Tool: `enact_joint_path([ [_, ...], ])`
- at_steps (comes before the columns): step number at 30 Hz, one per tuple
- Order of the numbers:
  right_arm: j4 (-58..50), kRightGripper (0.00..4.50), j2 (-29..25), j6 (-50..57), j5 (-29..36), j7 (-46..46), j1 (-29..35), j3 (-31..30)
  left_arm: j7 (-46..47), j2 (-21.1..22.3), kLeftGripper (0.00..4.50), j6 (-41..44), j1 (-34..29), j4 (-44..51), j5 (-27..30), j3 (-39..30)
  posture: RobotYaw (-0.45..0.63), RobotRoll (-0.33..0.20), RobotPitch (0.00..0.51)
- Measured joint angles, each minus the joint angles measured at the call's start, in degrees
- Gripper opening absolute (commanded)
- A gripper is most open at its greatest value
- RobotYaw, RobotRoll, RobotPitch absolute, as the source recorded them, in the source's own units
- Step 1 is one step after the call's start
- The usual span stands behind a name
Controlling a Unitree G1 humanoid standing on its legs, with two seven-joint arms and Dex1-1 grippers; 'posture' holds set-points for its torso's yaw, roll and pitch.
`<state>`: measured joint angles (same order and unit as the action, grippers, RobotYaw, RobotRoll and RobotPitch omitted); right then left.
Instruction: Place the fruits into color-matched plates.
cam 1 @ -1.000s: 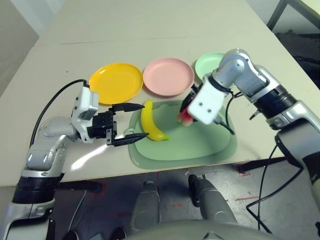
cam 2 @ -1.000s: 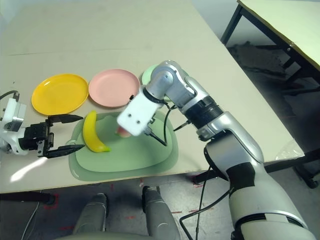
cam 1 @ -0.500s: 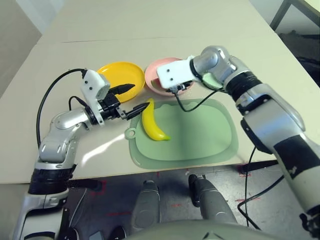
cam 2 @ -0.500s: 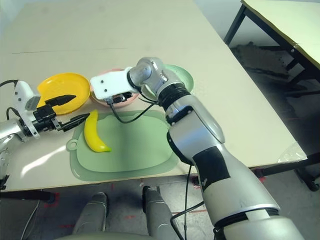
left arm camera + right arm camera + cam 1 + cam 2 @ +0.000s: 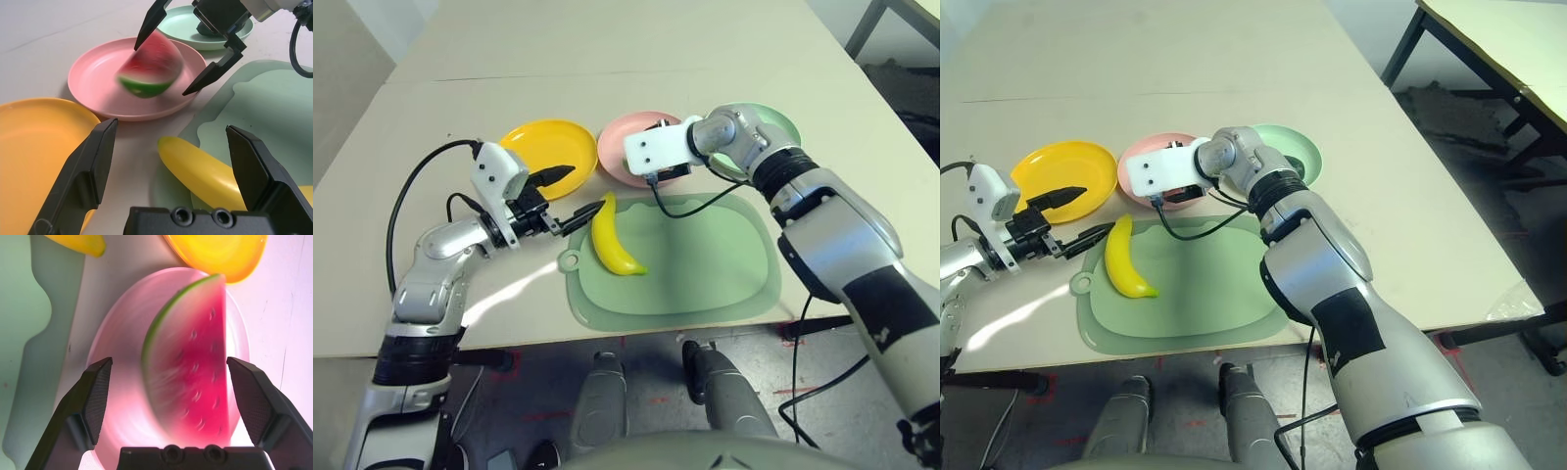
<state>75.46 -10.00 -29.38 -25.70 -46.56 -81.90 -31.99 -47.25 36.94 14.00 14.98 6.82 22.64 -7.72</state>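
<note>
The right gripper [image 5: 190, 54] hung over the pink plate [image 5: 98, 85] with its fingers spread wide; the watermelon wedge [image 5: 149, 66] sat between them, blurred, touching neither — whether it rested on the plate could not be told. The left gripper [image 5: 563, 196], also wide open and holding nothing, hovered between the yellow plate [image 5: 533, 147] and the banana [image 5: 607, 240]. The banana lay on the pale green mat [image 5: 705, 264]. The avocado [image 5: 205, 30] sat in the mint green plate [image 5: 181, 27], largely hidden behind the right gripper.
</note>
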Motion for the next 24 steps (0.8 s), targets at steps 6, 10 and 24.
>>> enact_joint_path([
  [6,-0.6,4.48,-3.8,-2.4,1.1,-4.5,0.0,2.5,-0.9,0.0,4.50,-2.4,0.8,0.0,-0.8,0.1,0.12,0.000,0.196],
  [10,-3.5,4.48,-6.5,-1.8,7.3,-13.2,0.7,8.9,-1.9,0.6,4.50,-3.1,1.1,-0.2,-0.8,0.0,0.12,0.000,0.190],
  [24,-57.8,4.48,-17.9,50.9,42.8,-28.9,40.5,30.6,-11.9,7.3,4.50,-11.1,2.2,-7.6,-2.9,0.6,0.06,0.000,0.206],
])
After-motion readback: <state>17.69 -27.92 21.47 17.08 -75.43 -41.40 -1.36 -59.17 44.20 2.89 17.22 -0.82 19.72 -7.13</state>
